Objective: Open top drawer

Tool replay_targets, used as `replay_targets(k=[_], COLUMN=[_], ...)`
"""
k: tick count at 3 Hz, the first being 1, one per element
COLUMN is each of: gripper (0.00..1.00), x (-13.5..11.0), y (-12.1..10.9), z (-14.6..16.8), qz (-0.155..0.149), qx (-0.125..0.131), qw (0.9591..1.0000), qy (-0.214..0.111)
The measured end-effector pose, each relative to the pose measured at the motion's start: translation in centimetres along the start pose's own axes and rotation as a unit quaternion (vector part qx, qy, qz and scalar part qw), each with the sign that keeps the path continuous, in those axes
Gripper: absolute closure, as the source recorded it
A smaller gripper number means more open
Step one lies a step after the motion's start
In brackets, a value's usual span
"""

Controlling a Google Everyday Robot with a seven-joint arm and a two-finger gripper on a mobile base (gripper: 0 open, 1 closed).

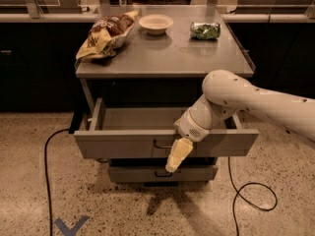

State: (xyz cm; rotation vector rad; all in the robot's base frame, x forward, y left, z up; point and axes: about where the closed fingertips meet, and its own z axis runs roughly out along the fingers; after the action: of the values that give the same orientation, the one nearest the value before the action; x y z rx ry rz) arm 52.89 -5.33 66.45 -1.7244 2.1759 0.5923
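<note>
Grey metal, wide and tall-fronted, the top drawer (118, 144) stands pulled well out from under the cart's tabletop (167, 58), its inside open to view and a dark wire handle (161, 144) at the centre of its front. The pale gripper (177, 155) hangs pointing down just right of that handle, before the drawer face; whether it is parted or closed cannot be told.

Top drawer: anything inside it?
The top drawer is pulled out; the visible floor looks bare. The arm covers its right part, the front wall the near strip. The gripper hangs before the front, by the handle.
</note>
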Motion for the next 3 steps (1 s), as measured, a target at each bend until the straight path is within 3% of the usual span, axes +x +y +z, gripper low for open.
replay_targets(k=[1, 2, 3], gripper=[0.00, 0.00, 0.00], x=[0.3, 1.6, 1.6], y=[1.3, 7.1, 7.1], z=[0.2, -2.2, -2.1], qz=[-0.006, -0.004, -0.005], qx=[-0.004, -0.025, -0.025], qw=[0.9999, 0.9997, 0.9997], qy=[0.009, 0.001, 0.001])
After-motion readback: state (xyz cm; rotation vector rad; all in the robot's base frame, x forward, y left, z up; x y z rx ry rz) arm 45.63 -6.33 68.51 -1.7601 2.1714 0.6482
